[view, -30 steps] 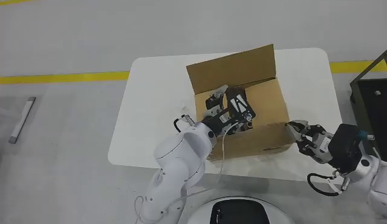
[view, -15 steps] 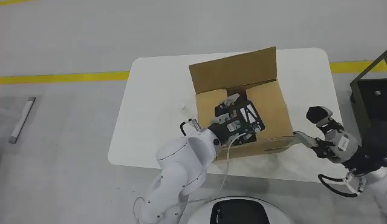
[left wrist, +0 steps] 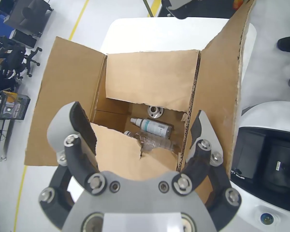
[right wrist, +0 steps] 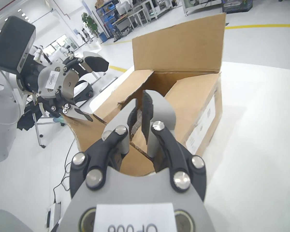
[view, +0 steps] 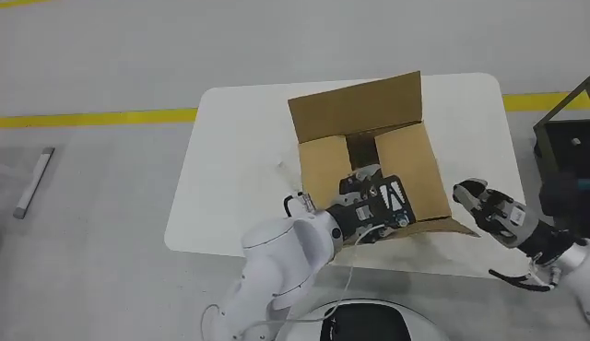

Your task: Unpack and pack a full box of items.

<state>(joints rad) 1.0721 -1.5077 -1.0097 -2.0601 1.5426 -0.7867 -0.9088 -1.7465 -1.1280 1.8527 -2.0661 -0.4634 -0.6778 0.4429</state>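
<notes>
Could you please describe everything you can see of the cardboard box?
The cardboard box is brown corrugated board with torn flap edges, standing on the white table. Its far flap stands up; two inner flaps partly cover the opening. Inside lie a white-capped bottle, a clear crumpled bottle and a metal flange. The open left gripper is above its near flap.

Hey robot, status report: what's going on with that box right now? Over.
Left gripper open, above box. Right gripper shut, beside box. Bottles and metal ring inside. Torn flaps half-cover the opening.
</notes>
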